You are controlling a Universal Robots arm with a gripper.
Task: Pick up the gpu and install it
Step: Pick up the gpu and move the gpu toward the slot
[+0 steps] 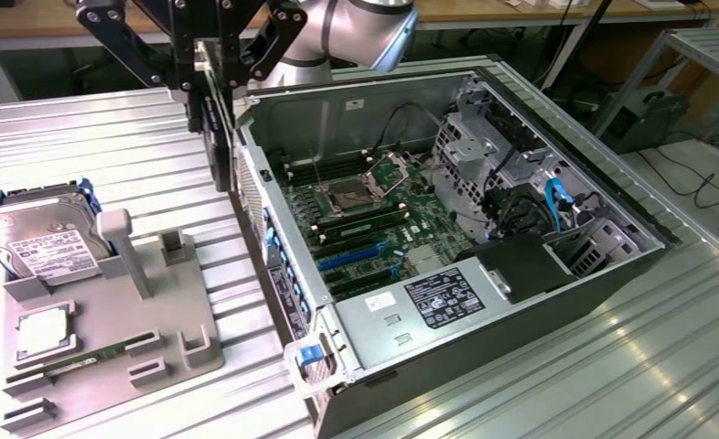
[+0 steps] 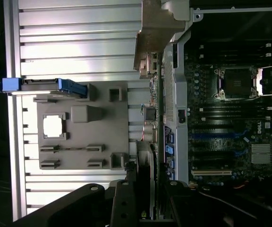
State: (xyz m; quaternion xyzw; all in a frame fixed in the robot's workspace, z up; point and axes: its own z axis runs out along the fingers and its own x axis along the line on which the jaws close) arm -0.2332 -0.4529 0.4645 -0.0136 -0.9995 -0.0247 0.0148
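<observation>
We see the gpu (image 1: 220,146) as a thin dark card hanging upright in the air, edge-on. Its upper end is clamped in the gripper (image 1: 213,87). It sits just outside the rear wall of the open computer case (image 1: 274,174), on the exterior view's left. In the wrist view the gpu (image 2: 151,113) is again edge-on, with its grey metal bracket (image 2: 157,28) at the end away from the gripper.
</observation>
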